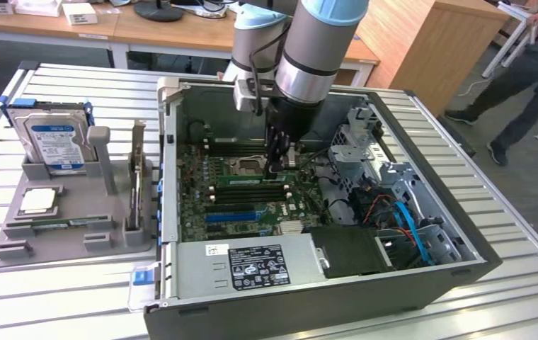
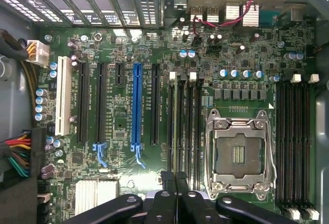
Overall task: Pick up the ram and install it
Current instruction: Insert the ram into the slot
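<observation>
My gripper (image 1: 277,168) reaches down inside the open PC case (image 1: 170,177), over the memory slots next to the CPU socket (image 2: 236,147). In the wrist view its black fingers (image 2: 163,198) are pressed together at the gripper (image 2: 176,180). Between them is the end of the ram (image 2: 180,126), a thin green stick seen edge-on. It stands along one of the black slots, between white latches. From outside, the ram (image 1: 245,181) shows as a narrow green strip under the fingertips. How deep it sits in the slot is hidden.
A grey tray (image 1: 23,248) left of the case holds a hard drive (image 1: 56,138), an upright expansion card (image 1: 136,177), a CPU (image 1: 40,200) and another thin green stick (image 1: 61,224). The power supply (image 1: 250,265), drive cages and cables crowd the case. A person (image 1: 534,71) stands at the far right.
</observation>
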Robot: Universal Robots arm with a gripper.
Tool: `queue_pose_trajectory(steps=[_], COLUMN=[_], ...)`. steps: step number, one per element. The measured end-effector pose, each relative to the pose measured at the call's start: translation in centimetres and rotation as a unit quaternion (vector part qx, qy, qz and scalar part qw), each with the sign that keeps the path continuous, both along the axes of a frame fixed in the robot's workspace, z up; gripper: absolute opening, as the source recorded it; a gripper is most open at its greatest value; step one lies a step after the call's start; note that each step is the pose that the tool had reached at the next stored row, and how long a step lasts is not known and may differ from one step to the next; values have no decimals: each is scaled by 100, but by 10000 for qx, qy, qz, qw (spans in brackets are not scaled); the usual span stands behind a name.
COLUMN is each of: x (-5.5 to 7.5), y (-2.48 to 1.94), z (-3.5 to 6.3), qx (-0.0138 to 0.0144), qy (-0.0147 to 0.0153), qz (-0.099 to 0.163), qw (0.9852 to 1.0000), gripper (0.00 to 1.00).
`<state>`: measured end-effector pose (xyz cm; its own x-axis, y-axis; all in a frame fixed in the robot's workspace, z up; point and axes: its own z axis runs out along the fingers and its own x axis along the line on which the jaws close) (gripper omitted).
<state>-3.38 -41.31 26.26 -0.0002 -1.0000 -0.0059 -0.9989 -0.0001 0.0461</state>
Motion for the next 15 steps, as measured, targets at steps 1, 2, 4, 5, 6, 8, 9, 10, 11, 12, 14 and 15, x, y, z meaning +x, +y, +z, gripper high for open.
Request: queue_pose_trajectory(steps=[1,2,4,5,6,8,9,10,11,12,14,15], x=[0,0,0,0,0,0,0,0,0,0,0,0], y=[-1,-1,0,0,0,0,0,0,0,0,0,0], z=[-6,-15,-40,-52,-65,-85,-92,-94,-94,-94,-95,-99], qx=[1,0,1,1,1,0,1,0,0,-1,0,1], qy=[-1,0,0,0,0,0,-1,0,0,0,0,0], qz=[0,0,-1,-1,-1,-1,-1,-1,-1,-1,-1,-1], qw=[10000,10000,10000,10000,10000,10000,10000,10000,10000,10000,10000,10000], gripper=[12,12,12,12,12,12,12,12,12,12,12,12])
